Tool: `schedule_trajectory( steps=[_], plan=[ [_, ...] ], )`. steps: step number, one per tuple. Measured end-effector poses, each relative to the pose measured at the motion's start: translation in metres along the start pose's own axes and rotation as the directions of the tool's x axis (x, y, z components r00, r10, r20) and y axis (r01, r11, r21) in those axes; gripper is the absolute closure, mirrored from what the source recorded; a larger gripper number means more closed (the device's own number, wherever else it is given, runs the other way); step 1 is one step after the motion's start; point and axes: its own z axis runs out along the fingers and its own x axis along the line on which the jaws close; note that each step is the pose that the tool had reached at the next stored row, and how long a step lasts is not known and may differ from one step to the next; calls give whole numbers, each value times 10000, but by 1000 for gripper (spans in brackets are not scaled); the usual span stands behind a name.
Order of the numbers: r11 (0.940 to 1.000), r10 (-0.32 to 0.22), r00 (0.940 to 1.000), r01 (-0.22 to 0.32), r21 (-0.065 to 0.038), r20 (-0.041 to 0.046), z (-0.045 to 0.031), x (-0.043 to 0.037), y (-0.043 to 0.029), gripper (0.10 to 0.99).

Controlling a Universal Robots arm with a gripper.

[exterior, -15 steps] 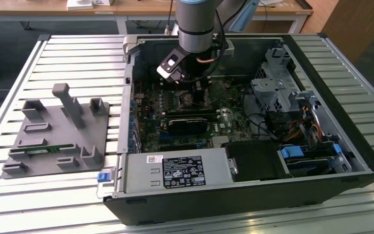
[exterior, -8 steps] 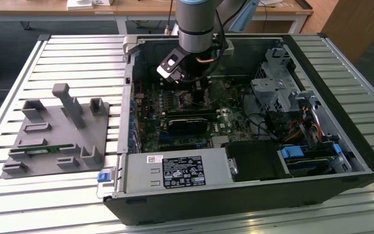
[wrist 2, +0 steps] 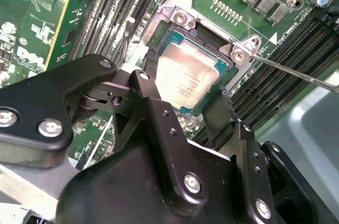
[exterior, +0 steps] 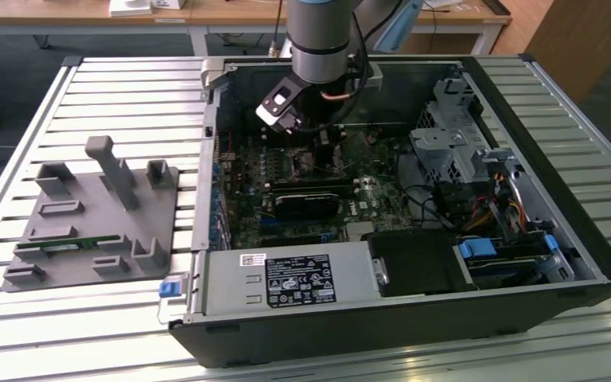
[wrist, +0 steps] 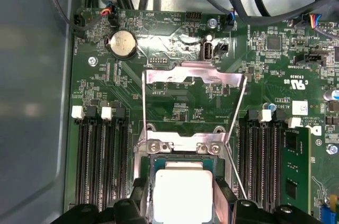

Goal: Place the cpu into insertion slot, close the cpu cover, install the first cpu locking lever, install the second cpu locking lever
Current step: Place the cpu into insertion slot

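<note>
— Metal slats make up the table (exterior: 93,79), pale and ribbed. On it lies a black case (exterior: 391,326) with its side open. Beside it, toward the exterior view's left, is a grey tray (exterior: 72,231) of moulded holders.

— And the room?

— Wooden desks (exterior: 231,12) stand behind the table, and the floor is dark. The arm (exterior: 327,40) comes down into the far part of the case.

— Where's the cpu?

— Lying flat in the slot (wrist: 183,159) on the green board (wrist: 175,102), silvery top up. The gripper (wrist 2: 188,78) is on the cpu (wrist: 183,189). Its black fingers (wrist 2: 150,62) are open on either side of the chip.

— The cover?

— Swung up and open. In the first wrist view the cover (wrist: 193,74) is a shiny frame standing beyond the slot, hinged at the slot's far side. A thin lever (wrist 2: 296,74) slants away from one corner of the socket, over the long black slots.

— What can't you make out?

— In the exterior view the arm's end blocks the slot and chip. In the first wrist view the picture's edge and the gripper's body cut off the near half of the cpu. In the second wrist view the gripper's body hides the near side of the slot, so I can't tell whether the chip is fully seated.
</note>
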Motion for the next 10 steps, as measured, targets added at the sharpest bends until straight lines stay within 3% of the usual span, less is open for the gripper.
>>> schedule_trajectory(
  steps=[5,10],
  plan=[
    [10000,-1,10000,1,1,1,-3,0,-2,475],
    [10000,0,10000,0,5,-1,-56,-1,1,475]
  ],
)
